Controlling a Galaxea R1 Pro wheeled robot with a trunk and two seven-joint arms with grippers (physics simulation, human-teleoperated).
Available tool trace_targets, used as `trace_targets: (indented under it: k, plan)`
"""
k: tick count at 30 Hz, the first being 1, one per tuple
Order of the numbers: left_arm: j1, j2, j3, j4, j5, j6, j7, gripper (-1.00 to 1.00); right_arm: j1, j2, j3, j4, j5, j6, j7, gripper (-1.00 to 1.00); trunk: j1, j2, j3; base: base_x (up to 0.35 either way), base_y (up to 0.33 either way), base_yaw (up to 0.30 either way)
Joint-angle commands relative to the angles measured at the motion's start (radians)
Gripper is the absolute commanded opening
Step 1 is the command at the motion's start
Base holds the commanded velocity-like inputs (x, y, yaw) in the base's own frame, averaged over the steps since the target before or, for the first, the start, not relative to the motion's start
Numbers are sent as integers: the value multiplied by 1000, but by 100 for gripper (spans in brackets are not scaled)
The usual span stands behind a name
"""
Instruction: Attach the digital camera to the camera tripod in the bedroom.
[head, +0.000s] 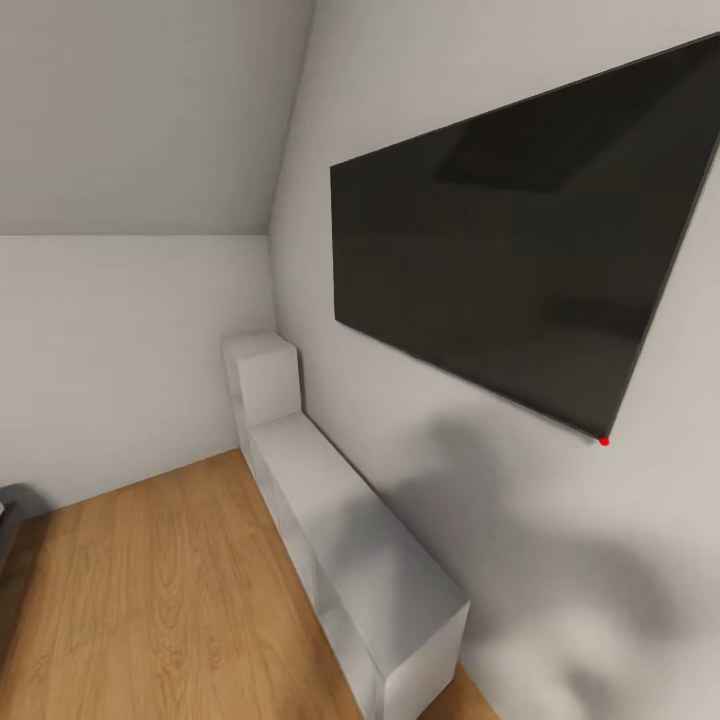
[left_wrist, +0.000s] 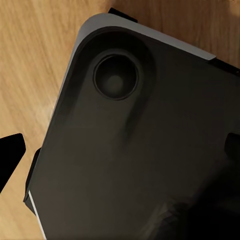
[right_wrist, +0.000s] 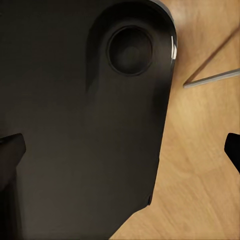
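Both grippers hang above the robot's own dark base, each seen through its wrist camera. Of the left gripper (left_wrist: 120, 150) two black fingertips (left_wrist: 10, 155) show at opposite edges of the left wrist view, well apart with nothing between them, so its jaws stand open. The right gripper (right_wrist: 122, 150) is the same: one dark fingertip (right_wrist: 11, 147) at one edge and another at the opposite edge of the right wrist view, spread wide and holding nothing. Under each lies the black base shell (left_wrist: 140, 150), smooth and rounded at its corner, with a round recessed socket (left_wrist: 115, 77) (a matching one appears beneath the right arm), and light wood plank floor (left_wrist: 30, 60) past its edge. In the right wrist view a thin grey metal leg (right_wrist: 212, 77) crosses the floor near the base's corner, and what it belongs to cannot be told. The head view looks at a corner of the bedroom: a large black wall screen (head: 520, 240) hangs on the pale wall (head: 480, 520), with a small red dot (head: 604, 441) at its lower corner. Below it a low white cabinet (head: 370, 560) runs along the wall, ending in a taller white unit (head: 265, 375) at the room's corner. Wood floor spreads beside the cabinet, a sloped ceiling (head: 140, 100) meets the wall above, and a dark grey edge (head: 10, 510) shows at the floor's left edge.
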Motion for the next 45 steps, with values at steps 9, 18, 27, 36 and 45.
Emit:
trace_targets:
  k: [9,18,27,36,45]
  plan:
    - [0,19,1,-27,4,0,0,100,0,10,13,-35,43,-6,8,100,0,0,-1,0,0,0]
    - [0,56,2,-143,6,15,3,100,0,15,58,-325,92,126,15,100,0,0,-1,0,0,0]
    - [0,77,3,-224,7,62,28,100,0,47,76,-723,104,457,31,100,0,0,-1,0,0,0]
    - [0,94,3,-347,7,182,78,100,0,50,74,-1145,106,732,161,100,0,0,-1,0,0,0]
    - [0,133,5,-508,7,325,116,100,0,47,47,-1508,106,888,194,100,0,0,-1,0,0,0]
